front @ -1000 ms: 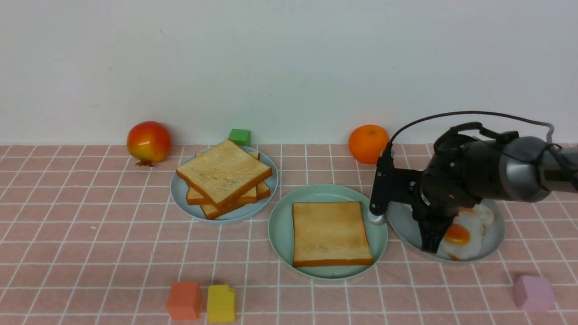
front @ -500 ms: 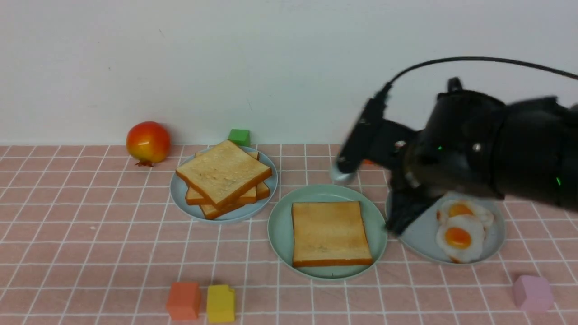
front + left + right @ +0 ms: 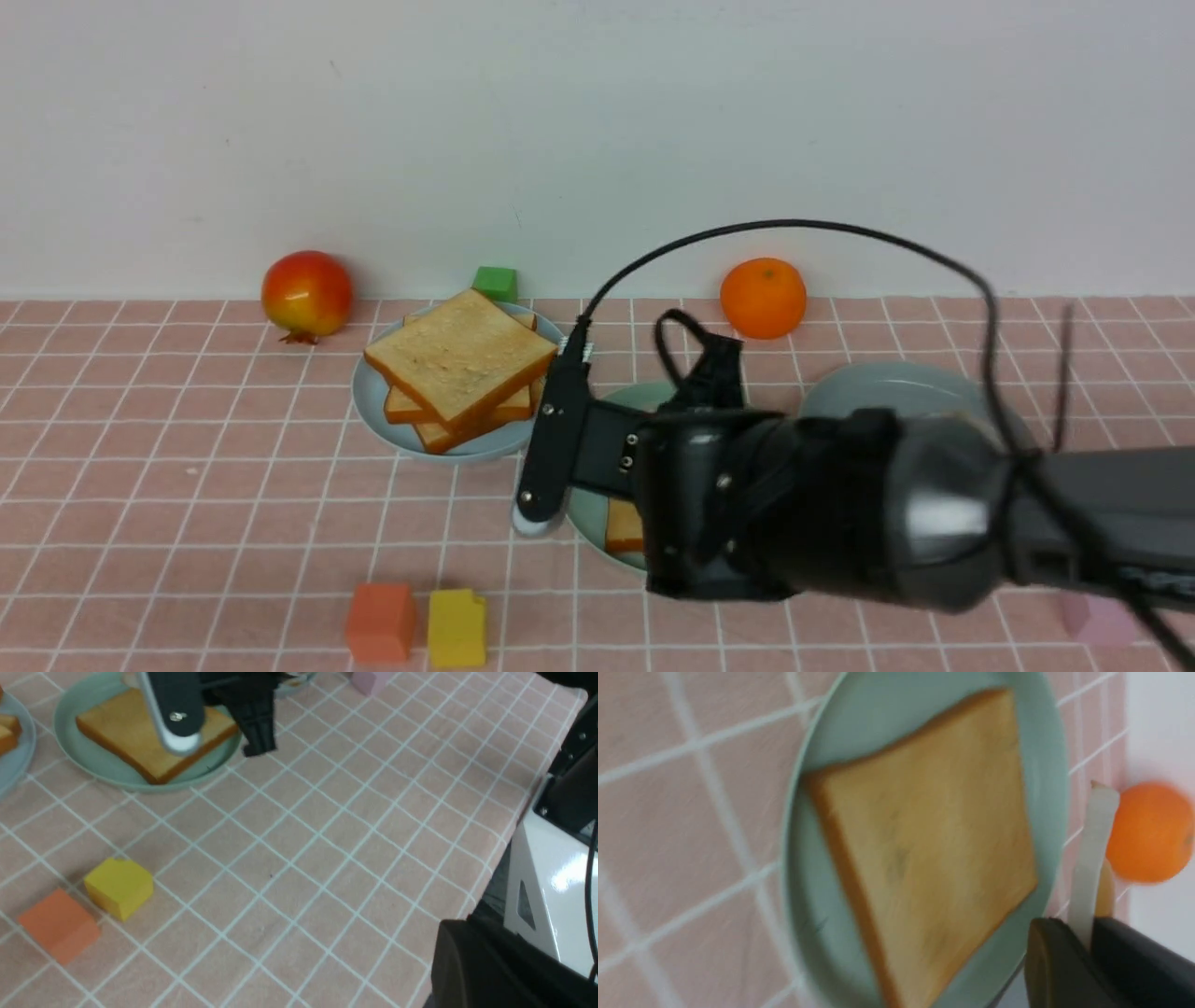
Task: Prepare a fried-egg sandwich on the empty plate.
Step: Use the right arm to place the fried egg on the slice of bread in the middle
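The mint-green plate holds one toast slice lying flat. My right gripper hangs over the plate's edge, shut on a fried egg seen edge-on, white with an orange yolk side. In the front view the right arm covers most of the plate, leaving one toast corner showing. The left wrist view shows the right gripper's dark fingers at the plate's rim. My left gripper is a dark shape near the table's edge, shut and empty.
A blue-grey plate with stacked toast stands back left. Another blue-grey plate is partly hidden by the arm. A red fruit, an orange, and green, orange, yellow and pink blocks lie around.
My right arm has risen from the egg plate on the right and swung left and nearer, over the mint-green plate, carrying an egg. The left arm has stayed put.
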